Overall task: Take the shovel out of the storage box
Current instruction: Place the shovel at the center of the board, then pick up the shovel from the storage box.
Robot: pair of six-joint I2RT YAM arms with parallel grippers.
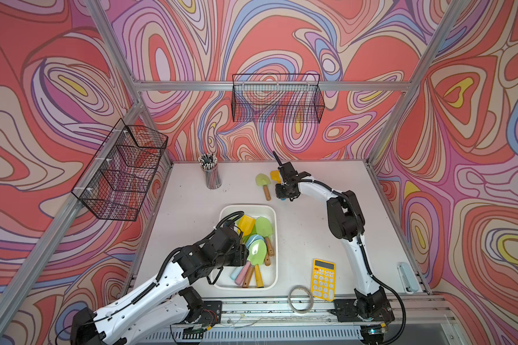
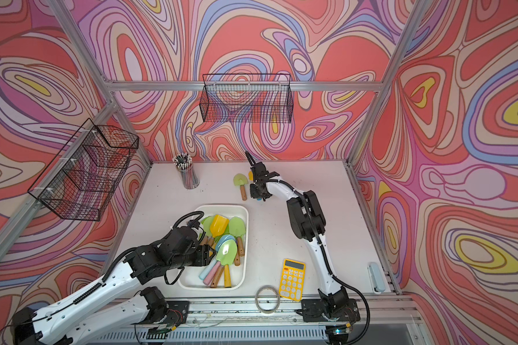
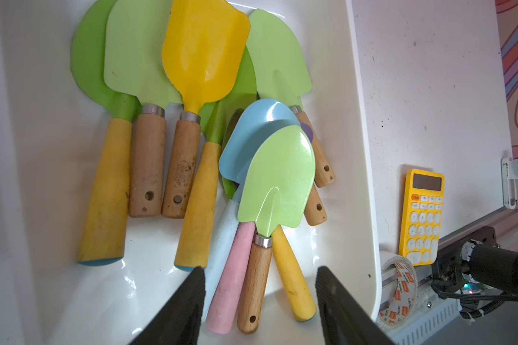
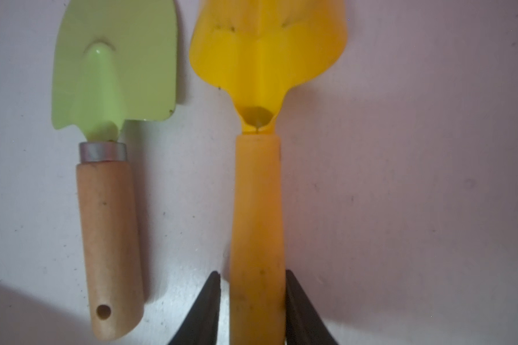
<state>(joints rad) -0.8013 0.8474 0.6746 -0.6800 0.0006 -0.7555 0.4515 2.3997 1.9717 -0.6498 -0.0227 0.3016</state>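
Storage box: a white tub between the middle of the tabletop and its near edge, on the left arm's side. It holds a heap of shovels with blades overlapping and handles toward the near edge.
Shovels outside: two lie flat near the tabletop's far edge, side by side and apart. One is a light-green shovel with a wooden handle, the other a yellow shovel.
Right gripper: low over the yellow shovel's handle end, one finger on each side. A sliver of tabletop shows between one finger and the handle, so the grip appears let go, not clamped. The close, dim view leaves some doubt.
Left gripper: above the box's near end, jaws spread with nothing between them. Pink, wooden and yellow handles lie just below.
Progress: by the layout, two shovels are out. Roughly ten lie in the box, none lifted.
What is left: the left gripper seems placed to descend on a handle. The crowded neighbours may get caught.
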